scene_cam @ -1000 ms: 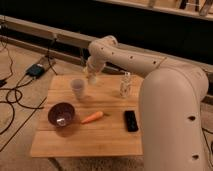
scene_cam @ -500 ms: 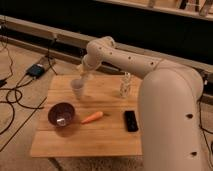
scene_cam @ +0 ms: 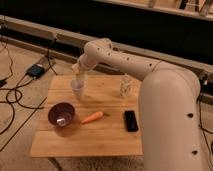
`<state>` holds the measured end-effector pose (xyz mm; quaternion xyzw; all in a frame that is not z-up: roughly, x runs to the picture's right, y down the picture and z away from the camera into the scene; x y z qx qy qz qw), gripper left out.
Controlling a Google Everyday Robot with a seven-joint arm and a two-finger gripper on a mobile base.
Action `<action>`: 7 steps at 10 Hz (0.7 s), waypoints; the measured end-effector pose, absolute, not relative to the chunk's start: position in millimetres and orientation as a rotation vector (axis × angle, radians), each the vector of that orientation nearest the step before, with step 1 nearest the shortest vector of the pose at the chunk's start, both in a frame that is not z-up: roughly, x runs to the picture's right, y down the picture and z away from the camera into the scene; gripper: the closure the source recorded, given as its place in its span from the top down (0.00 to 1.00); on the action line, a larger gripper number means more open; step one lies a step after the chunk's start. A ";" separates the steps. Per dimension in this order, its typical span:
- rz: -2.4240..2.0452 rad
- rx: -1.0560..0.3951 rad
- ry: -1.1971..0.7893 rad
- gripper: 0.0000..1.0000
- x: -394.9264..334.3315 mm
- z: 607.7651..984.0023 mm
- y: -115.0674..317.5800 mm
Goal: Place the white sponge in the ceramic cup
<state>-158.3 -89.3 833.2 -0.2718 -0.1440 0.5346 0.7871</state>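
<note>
Gripper [scene_cam: 78, 78] shifted left vs 0.5 s ago; it was up and right of the ceramic cup [scene_cam: 77, 91], now it hangs directly over the rim. Arm [scene_cam: 125, 60] elbow swung with it. Nothing on the table moved.

Surface: light wooden table [scene_cam: 100, 142], plank top. Cup stands upright at the back left. Purple bowl [scene_cam: 61, 114] front left, just in front of the cup. Orange carrot [scene_cam: 93, 117] lies beside the bowl to its right, angled. Black remote [scene_cam: 130, 121] right of the carrot, apart from it. Pale shaker [scene_cam: 125, 87] at the back right, well apart from the cup.

Room: tan carpet floor, black cables [scene_cam: 15, 97] looping at left, small dark box [scene_cam: 36, 70] on the floor behind the table, dark wall with a pale rail along the back.

Gripper opening: cannot tell. Grasp: cannot tell. White sponge can't be made out apart from the pale gripper and cup.
</note>
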 end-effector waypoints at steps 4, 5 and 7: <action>1.137 -0.607 -0.350 0.00 -175.1 843.6 -82.1; 1.133 -0.611 -0.354 0.00 -178.2 847.4 -79.6; 1.129 -0.619 -0.359 0.00 -181.5 858.0 -73.3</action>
